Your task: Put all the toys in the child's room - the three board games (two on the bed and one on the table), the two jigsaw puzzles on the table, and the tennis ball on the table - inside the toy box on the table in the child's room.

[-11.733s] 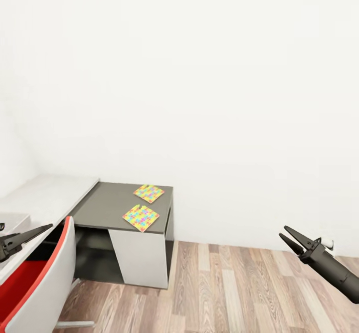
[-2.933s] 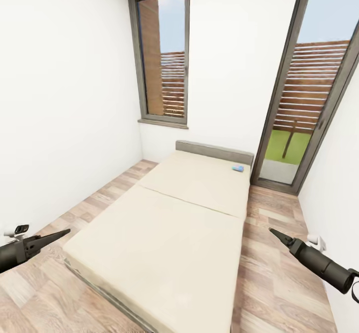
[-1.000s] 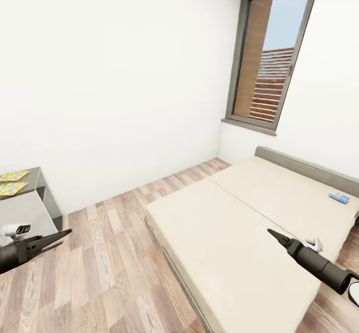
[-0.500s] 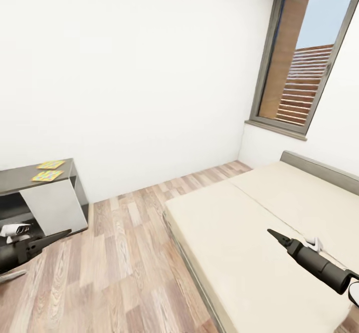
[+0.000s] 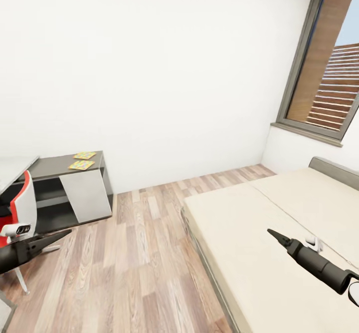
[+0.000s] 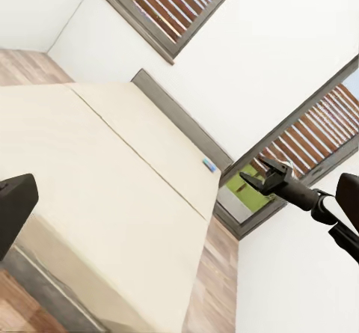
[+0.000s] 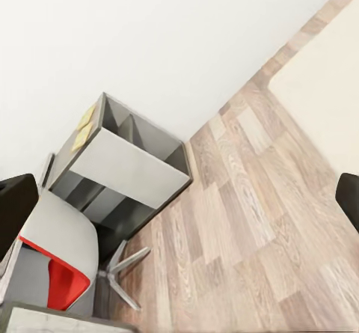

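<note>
Two jigsaw puzzles (image 5: 85, 155) (image 5: 81, 165) lie on the dark grey corner of the table (image 5: 55, 167) at the left; they also show as jigsaw puzzles (image 7: 84, 126) in the right wrist view. The bed (image 5: 279, 223) lies at the right. A small blue board game (image 6: 209, 165) rests near the bed's head. My left gripper (image 5: 64, 233) hangs over the floor, open and empty. My right gripper (image 5: 272, 233) is over the mattress, open and empty, and appears as the right gripper (image 6: 254, 177) in the left wrist view. The toy box and the tennis ball are out of view.
A red and white swivel chair (image 5: 22, 210) stands by the table, just behind my left gripper. Wood floor (image 5: 144, 243) runs between table and bed. A tall window (image 5: 326, 68) is on the right wall. White walls close the room.
The whole view has swung left as the camera turned: table and chair have come further in, bed and window have slid right. Both arms hold the same pose.
</note>
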Available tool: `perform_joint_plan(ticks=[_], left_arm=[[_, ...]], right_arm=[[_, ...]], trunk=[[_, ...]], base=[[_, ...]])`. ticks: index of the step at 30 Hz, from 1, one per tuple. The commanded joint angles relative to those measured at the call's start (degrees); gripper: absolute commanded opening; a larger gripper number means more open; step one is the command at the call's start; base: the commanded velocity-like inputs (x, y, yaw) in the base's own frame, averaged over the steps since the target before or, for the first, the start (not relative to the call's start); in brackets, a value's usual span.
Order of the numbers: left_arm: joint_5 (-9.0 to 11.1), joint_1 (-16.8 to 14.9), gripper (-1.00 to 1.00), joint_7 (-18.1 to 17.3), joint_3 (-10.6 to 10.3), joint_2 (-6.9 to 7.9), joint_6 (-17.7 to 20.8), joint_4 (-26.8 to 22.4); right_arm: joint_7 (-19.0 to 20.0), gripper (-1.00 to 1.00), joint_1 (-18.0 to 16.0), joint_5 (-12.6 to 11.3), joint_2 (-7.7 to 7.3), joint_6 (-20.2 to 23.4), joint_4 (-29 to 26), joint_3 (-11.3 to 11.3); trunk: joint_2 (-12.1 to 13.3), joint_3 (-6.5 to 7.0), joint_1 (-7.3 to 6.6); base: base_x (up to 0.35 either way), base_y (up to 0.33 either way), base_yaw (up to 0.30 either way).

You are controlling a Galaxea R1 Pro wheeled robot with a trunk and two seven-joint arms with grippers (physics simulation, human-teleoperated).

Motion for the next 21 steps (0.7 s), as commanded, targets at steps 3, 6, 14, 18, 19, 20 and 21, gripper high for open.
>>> perform_joint_plan(ticks=[3, 6, 14, 18, 19, 20, 21], left_arm=[[-0.08, -0.07, 1.00, -0.26, -0.02, 0.00, 0.61, 0.01], [-0.08, -0.07, 1.00, -0.26, -0.03, 0.00, 0.65, 0.01], [-0.08, -0.07, 1.00, -0.26, -0.05, 0.00, 0.67, 0.01], [-0.08, -0.07, 1.00, -0.26, -0.04, 0.00, 0.65, 0.01], [-0.08, -0.07, 1.00, -0.26, -0.05, 0.00, 0.66, 0.01], [-0.08, -0.07, 1.00, -0.26, -0.05, 0.00, 0.66, 0.01], [-0.08, -0.07, 1.00, -0.26, -0.05, 0.00, 0.67, 0.01]], right_arm=[[0.02, 1.00, -0.03, -0.31, 0.00, 0.40, -0.03, -0.07], [0.02, 1.00, -0.03, -0.31, 0.00, 0.40, -0.03, -0.05], [-0.01, 1.00, -0.03, -0.31, 0.00, 0.40, -0.04, -0.04], [-0.03, 1.00, -0.03, -0.31, 0.00, 0.40, -0.04, -0.04], [-0.03, 1.00, -0.03, -0.31, 0.01, 0.40, -0.04, -0.04], [-0.03, 1.00, -0.03, -0.31, 0.04, 0.40, -0.02, -0.04], [-0.03, 1.00, -0.03, -0.31, 0.05, 0.40, 0.00, -0.04]], trunk=[[-0.14, -0.14, 0.02], [-0.14, -0.14, 0.02], [-0.14, -0.14, 0.02], [-0.14, -0.14, 0.02], [-0.14, -0.14, 0.02], [-0.14, -0.14, 0.02], [-0.14, -0.14, 0.02]], base=[[-0.194, -0.026, 0.290], [-0.216, -0.056, 0.290], [-0.055, -0.018, 0.290], [-0.059, -0.063, 0.290], [-0.094, -0.118, 0.289], [-0.101, -0.155, 0.289], [-0.090, -0.169, 0.289]])
